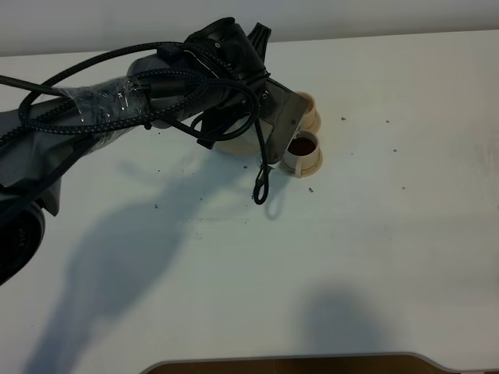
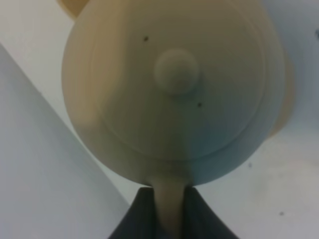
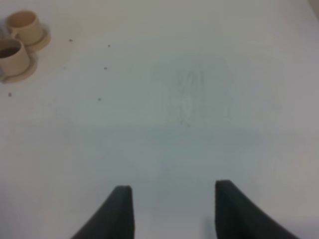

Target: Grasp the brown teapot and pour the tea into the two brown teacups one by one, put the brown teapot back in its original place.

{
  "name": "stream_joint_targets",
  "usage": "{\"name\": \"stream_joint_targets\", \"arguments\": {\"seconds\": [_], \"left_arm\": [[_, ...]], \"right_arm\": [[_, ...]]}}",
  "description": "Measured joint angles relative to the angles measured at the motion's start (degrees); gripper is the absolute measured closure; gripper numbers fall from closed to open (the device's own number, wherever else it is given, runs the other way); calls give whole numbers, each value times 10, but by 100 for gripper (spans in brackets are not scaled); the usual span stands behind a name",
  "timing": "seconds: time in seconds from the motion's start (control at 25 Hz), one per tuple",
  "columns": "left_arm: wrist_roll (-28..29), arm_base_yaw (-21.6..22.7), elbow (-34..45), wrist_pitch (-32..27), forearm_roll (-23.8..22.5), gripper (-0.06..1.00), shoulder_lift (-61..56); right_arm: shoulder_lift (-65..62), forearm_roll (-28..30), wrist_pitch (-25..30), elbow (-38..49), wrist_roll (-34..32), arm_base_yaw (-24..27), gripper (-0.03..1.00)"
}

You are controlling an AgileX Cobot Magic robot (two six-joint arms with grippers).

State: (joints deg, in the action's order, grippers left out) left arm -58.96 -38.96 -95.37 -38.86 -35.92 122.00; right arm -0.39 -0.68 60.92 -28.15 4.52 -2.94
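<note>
The brown teapot (image 2: 174, 94) fills the left wrist view from above, with its knobbed lid toward the camera. My left gripper (image 2: 170, 219) is shut on its loop handle, one dark finger on each side. In the high view the left arm hides most of the teapot (image 1: 234, 145). Two brown teacups stand on small saucers just right of it. The near one (image 1: 302, 151) holds dark tea; the far one (image 1: 313, 115) is partly hidden. Both show in the right wrist view (image 3: 11, 56), (image 3: 25, 25). My right gripper (image 3: 172, 209) is open and empty over bare table. I cannot make out the wide saucer.
The white table (image 1: 390, 218) carries scattered dark specks. A looped black cable (image 1: 260, 187) hangs from the left arm just in front of the cups. A brown curved edge (image 1: 288, 363) runs along the table's front. The right arm is outside the high view.
</note>
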Motion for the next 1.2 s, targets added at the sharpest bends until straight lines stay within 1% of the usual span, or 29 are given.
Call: {"name": "stream_joint_targets", "arguments": {"seconds": [0.08, 0.24, 0.36, 0.48, 0.6, 0.72, 0.8, 0.84, 0.96, 1.04, 1.2], "left_arm": [[14, 0, 0, 0, 7, 84, 0], [81, 0, 0, -16, 10, 84, -5], [122, 1, 0, -55, 12, 84, -24], [157, 2, 0, -95, 32, 84, -47], [199, 8, -1, -138, 86, 84, -69], [250, 20, -1, -179, 158, 84, -76], [271, 31, -1, -194, 204, 84, -76], [280, 38, 1, -196, 235, 84, -76], [296, 49, 22, -175, 289, 84, -80], [306, 52, 50, -154, 303, 84, -85], [332, 52, 125, -83, 312, 84, -97]], "right_arm": [[0, 0, 0, 0, 0, 0, 57], [0, 0, 0, 0, 0, 0, 57], [0, 0, 0, 0, 0, 0, 57], [0, 0, 0, 0, 0, 0, 57], [0, 0, 0, 0, 0, 0, 57], [0, 0, 0, 0, 0, 0, 57], [0, 0, 0, 0, 0, 0, 57], [0, 0, 0, 0, 0, 0, 57], [0, 0, 0, 0, 0, 0, 57], [0, 0, 0, 0, 0, 0, 57], [0, 0, 0, 0, -1, 0, 57]]}}
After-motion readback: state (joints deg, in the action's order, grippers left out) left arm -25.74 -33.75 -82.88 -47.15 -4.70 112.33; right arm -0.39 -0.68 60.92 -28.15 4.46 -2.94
